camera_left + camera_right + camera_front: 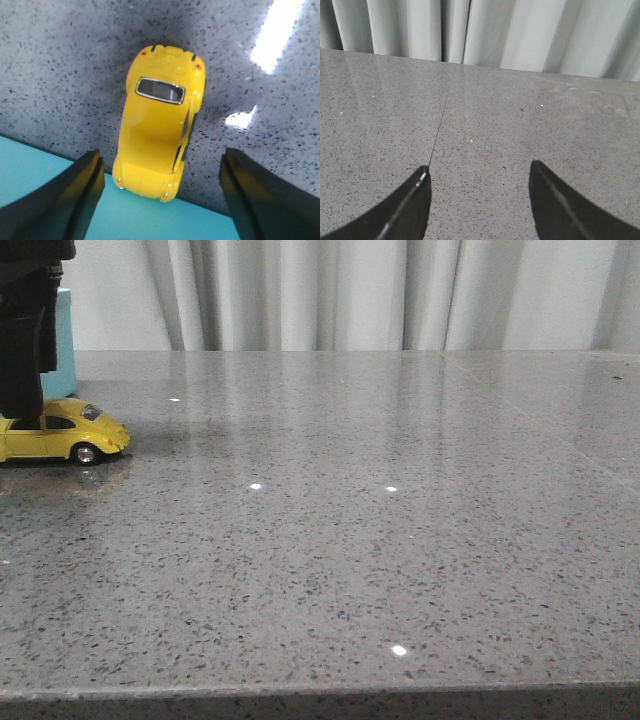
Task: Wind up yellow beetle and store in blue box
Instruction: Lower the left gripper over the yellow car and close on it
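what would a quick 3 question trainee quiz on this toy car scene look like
1. True or false: the yellow beetle stands on the table, outside the blue box.
2. Multiple choice: in the left wrist view, the left gripper is
A. shut on the car
B. open, its fingers wide on either side of the car
C. out of view
3. Fill in: in the right wrist view, the right gripper is open over bare ____.

Key
1. true
2. B
3. table
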`<state>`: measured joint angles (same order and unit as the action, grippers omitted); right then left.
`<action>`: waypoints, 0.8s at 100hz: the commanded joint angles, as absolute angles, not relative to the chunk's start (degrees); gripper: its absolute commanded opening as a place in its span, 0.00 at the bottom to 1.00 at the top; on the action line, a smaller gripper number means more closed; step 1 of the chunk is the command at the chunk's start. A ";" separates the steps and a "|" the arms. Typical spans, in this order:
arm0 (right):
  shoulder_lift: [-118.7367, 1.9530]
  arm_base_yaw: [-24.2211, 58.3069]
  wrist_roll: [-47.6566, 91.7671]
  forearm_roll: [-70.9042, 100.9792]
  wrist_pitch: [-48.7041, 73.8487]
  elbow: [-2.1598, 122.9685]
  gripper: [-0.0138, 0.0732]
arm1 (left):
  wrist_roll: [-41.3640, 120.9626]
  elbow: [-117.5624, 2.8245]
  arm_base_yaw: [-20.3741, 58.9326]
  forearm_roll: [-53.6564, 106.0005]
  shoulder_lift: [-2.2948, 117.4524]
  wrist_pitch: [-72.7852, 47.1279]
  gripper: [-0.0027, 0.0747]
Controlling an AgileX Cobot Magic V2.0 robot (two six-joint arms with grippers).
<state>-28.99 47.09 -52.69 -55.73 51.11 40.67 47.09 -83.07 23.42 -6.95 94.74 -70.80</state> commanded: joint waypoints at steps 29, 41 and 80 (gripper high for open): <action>-29.29 46.58 -52.42 -59.07 48.85 41.90 0.66 | 47.71 -84.37 23.21 -7.22 95.74 -68.78 0.66; -29.29 46.58 -52.42 -59.07 48.85 41.90 0.66 | 47.71 -84.37 23.21 -7.22 96.81 -68.66 0.66; -29.29 46.58 -52.42 -59.07 48.85 41.90 0.66 | 47.71 -84.37 23.21 -7.22 97.02 -68.66 0.53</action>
